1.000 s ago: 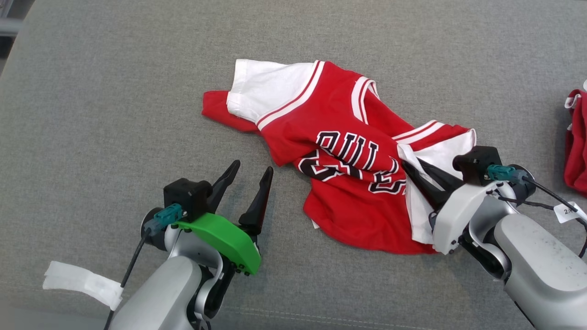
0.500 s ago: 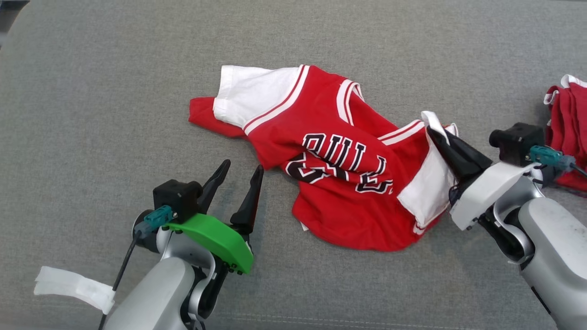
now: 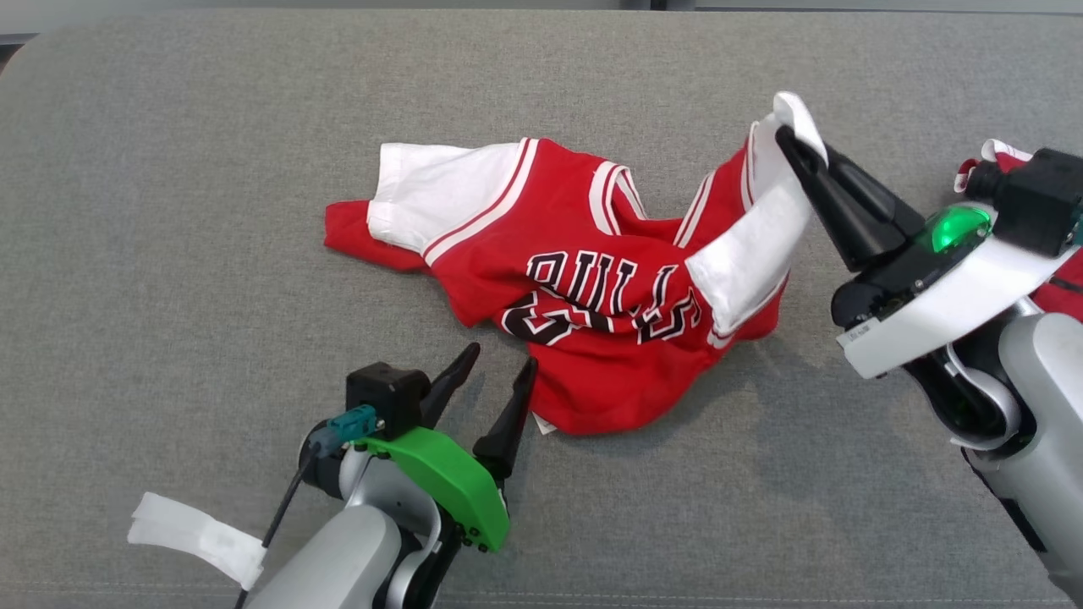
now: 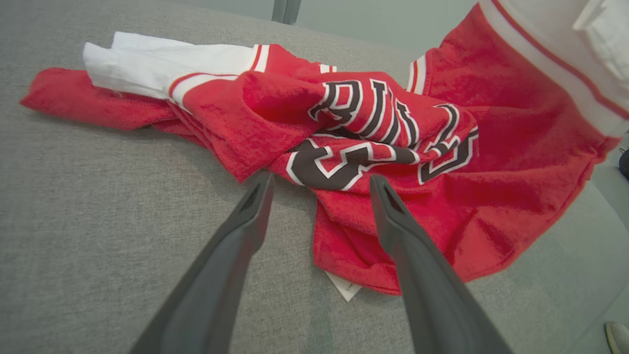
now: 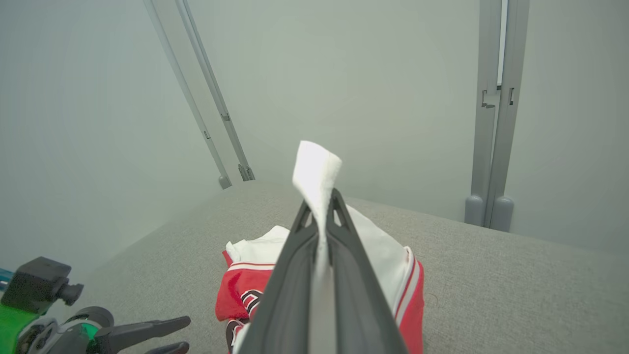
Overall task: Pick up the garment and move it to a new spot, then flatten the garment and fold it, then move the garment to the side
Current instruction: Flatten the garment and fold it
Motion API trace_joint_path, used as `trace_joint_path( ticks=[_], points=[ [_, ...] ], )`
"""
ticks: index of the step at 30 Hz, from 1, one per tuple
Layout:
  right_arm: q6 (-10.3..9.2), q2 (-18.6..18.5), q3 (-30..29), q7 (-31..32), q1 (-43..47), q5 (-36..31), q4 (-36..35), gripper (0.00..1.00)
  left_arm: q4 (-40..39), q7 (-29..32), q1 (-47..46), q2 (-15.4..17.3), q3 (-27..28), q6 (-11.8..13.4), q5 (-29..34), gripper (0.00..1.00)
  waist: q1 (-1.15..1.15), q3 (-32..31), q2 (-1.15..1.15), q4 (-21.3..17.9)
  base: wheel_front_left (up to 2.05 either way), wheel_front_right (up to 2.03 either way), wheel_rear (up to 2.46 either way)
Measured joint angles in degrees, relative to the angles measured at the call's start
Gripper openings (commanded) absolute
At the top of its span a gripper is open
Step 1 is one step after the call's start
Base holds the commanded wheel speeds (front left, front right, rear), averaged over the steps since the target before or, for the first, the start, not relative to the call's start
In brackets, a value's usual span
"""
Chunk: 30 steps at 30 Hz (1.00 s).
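A: What is everything resting on?

B: A grey woven cushion (image 3: 169, 211) is stretching across the whole head view, with a stitched seam running along its six o'clock edge. In the right wrist view a pale wall (image 5: 344, 73) is rising behind it, with grey metal posts (image 5: 491, 123) standing at one o'clock and at eleven o'clock.

A: And the garment?

B: The garment (image 3: 584, 338) is lying crumpled at the centre. The right gripper (image 3: 788, 135) is pinching tight on its white sleeve (image 3: 753, 245) and holding it up toward two o'clock. The left gripper (image 3: 503, 355) is sitting at six o'clock with its jaws spread wide, gripping nothing, its tips just beside the hem.

A: Anything hard to make out?

B: The lettering is bunching into folds, so the number is only partly showing. A second red cloth (image 3: 1062, 292) at three o'clock is hiding mostly behind the right wrist and running off the frame. A white label (image 4: 344, 290) is peeking from under the hem, its print too small to read.
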Motion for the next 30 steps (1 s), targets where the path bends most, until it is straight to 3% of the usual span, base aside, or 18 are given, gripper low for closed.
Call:
trace_joint_path(
  ticks=[13,22,30],
  points=[
    [0.51,-3.2,2.4,9.9,-13.2,-1.0,-9.1,0.0,1.9,1.3,0.1,-4.0,-2.6,-2.5,-1.1,1.0,0.0,-1.0,0.0,2.7,0.0,0.0,0.0],
    [0.51,-2.6,4.1,16.1,-18.5,-0.1,-9.2,0.0,6.5,0.5,0.1,-4.9,-4.1,-4.1,-3.2,1.0,0.0,-2.3,0.0,6.2,0.0,0.0,0.0],
    [0.16,-0.7,4.0,19.2,-22.3,1.0,-7.9,0.0,8.9,-1.5,0.0,-5.6,-4.9,-7.5,-4.1,1.0,0.0,-4.2,0.0,7.0,0.0,0.0,0.0]
  ],
)
